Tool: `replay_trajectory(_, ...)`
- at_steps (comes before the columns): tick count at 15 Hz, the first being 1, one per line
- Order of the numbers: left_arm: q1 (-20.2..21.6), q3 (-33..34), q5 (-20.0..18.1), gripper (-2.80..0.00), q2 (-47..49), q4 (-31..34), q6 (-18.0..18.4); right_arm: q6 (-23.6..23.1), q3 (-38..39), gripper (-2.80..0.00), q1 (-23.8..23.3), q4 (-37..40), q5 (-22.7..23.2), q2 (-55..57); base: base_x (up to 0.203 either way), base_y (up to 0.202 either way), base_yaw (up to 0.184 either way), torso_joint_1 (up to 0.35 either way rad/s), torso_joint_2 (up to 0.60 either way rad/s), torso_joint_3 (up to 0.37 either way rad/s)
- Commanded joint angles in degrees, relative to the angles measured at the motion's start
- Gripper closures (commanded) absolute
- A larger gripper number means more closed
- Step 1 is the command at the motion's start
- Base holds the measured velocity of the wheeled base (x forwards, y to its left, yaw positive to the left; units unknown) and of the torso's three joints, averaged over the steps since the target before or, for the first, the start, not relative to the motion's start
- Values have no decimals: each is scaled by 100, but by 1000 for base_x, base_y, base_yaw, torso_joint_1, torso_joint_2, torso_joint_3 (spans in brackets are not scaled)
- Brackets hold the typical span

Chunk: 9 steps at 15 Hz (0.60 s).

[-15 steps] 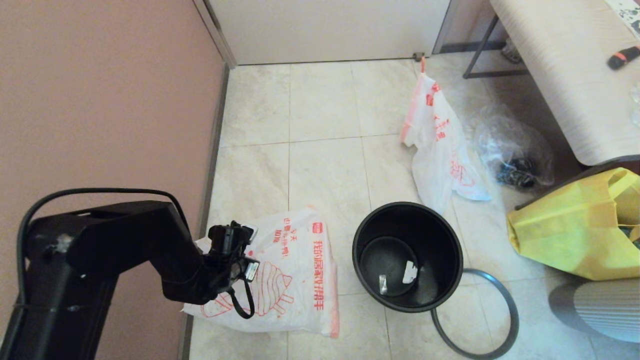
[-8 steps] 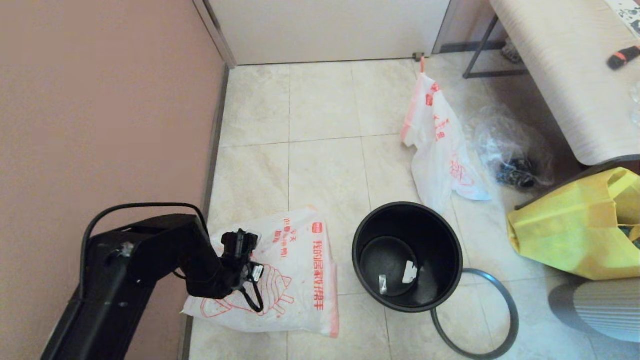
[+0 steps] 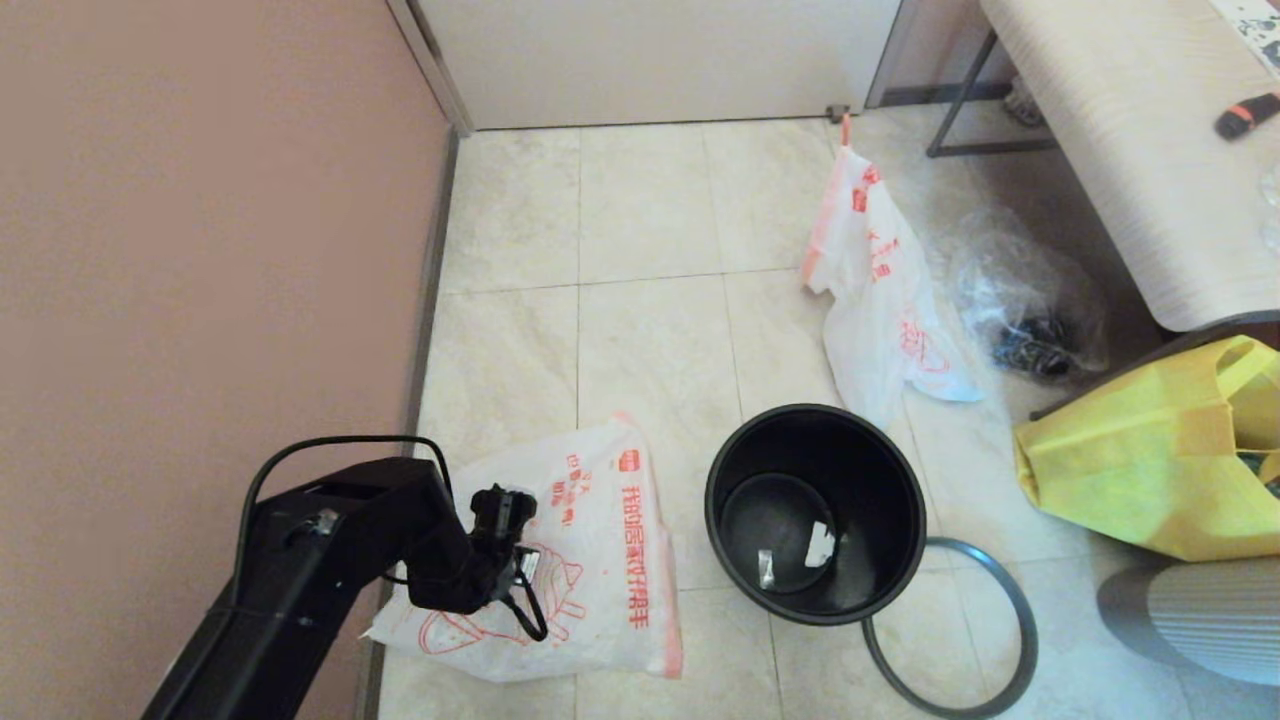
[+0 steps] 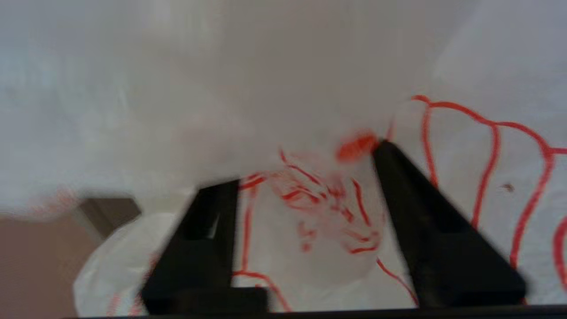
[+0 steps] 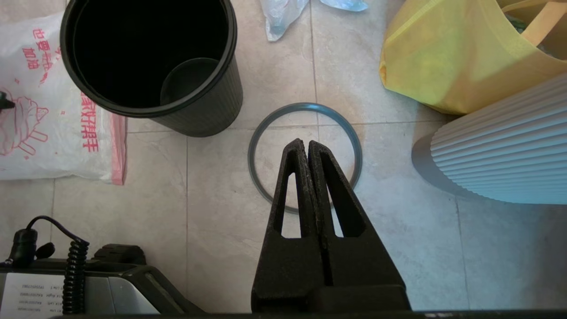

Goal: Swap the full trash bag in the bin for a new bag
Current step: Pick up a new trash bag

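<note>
The new bag [image 3: 600, 560], white with an orange-red hand drawing, lies flat on the floor tiles left of the bin [image 3: 890, 520]. My left gripper [image 3: 505, 575] is pressed down onto its left part. In the left wrist view the left gripper [image 4: 301, 166] is open, and a puckered fold of the new bag [image 4: 465, 66] bulges between the two fingers. The bin stands unlined, its grey hoop [image 3: 1010, 610] on the floor beside it. The full trash bag [image 3: 880, 300] rests farther back. My right gripper [image 5: 307, 142] hangs shut and holds nothing, above the hoop [image 5: 261, 128].
A yellow tote [image 3: 1150, 450] and a white ribbed object [image 3: 1200, 620] sit to the right of the bin. A clear plastic bag [image 3: 1030, 300] lies beside a table [image 3: 1130, 150]. A pink wall [image 3: 200, 250] closes off the left side.
My left arm has swung right and down onto the new bag. The bag's upper edge has rumpled and shifted slightly. The right arm has not moved.
</note>
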Motion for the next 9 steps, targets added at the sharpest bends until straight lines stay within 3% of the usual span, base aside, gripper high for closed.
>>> replay_trajectory(1, 9, -58, 9, 0, 77, 9, 5, -2, -1, 0, 3, 9, 3, 7, 0, 0, 0, 0, 0, 0)
replay_trajectory(6, 0, 32, 6, 0, 41, 23, -13, -2, 0, 0, 3, 3, 3, 7, 0, 0, 0, 0, 0, 0)
replay_trajectory(9, -105, 614, -31, 0, -620, 21, -197, -2, 1, 0, 3, 3, 3, 7, 0, 0, 0, 0, 0, 0)
